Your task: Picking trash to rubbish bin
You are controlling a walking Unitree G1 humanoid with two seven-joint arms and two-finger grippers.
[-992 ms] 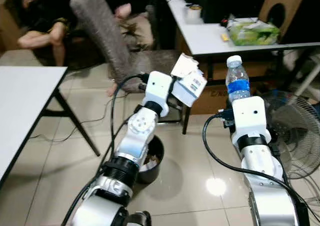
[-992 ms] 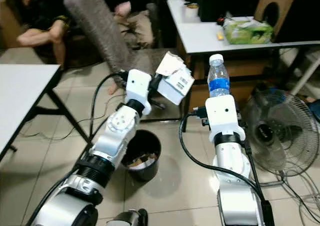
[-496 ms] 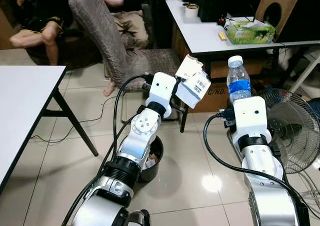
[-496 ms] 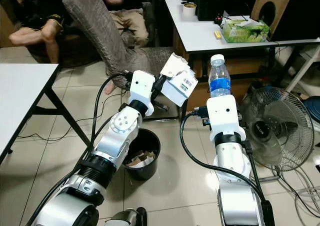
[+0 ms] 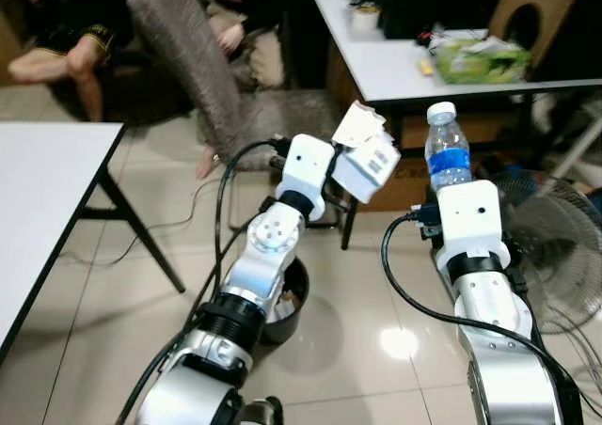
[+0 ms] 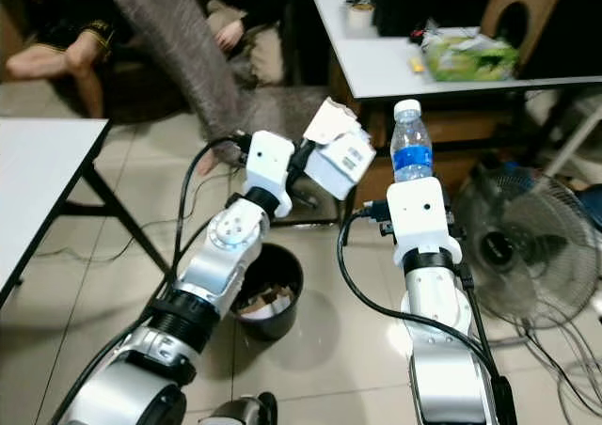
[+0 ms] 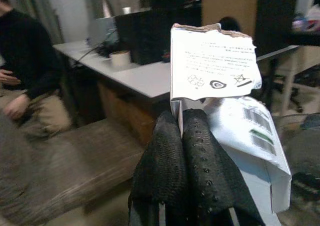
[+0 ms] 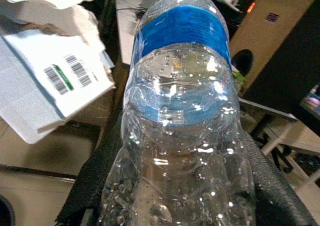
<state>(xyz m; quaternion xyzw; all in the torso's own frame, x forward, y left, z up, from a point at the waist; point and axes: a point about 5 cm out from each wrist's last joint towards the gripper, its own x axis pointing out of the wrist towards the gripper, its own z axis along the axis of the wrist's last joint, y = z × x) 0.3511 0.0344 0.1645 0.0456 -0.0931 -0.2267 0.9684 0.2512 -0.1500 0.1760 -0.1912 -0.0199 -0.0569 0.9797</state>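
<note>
White torn carton [image 5: 365, 157] is sitting pinched in your left gripper [image 7: 182, 136]; the right gripper [image 8: 175, 196] is clamping the clear bottle [image 5: 446, 150]. The black bin [image 6: 268, 289] is lying below and behind both, so bring each back over its mouth before letting go.

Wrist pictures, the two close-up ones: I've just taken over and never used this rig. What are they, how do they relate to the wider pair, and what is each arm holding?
The wider pair comes from the two eyes of the head camera, looking down over a humanoid's two silver arms. Each close-up comes from a camera on one wrist, looking along that arm's black fingers. The left gripper is shut on a torn white cardboard box. The right gripper is shut on a clear water bottle with a blue label. Below the left arm a black rubbish bin stands on the tiled floor, already holding scraps. Ahead are a white desk, a fan and a seated person.
</note>
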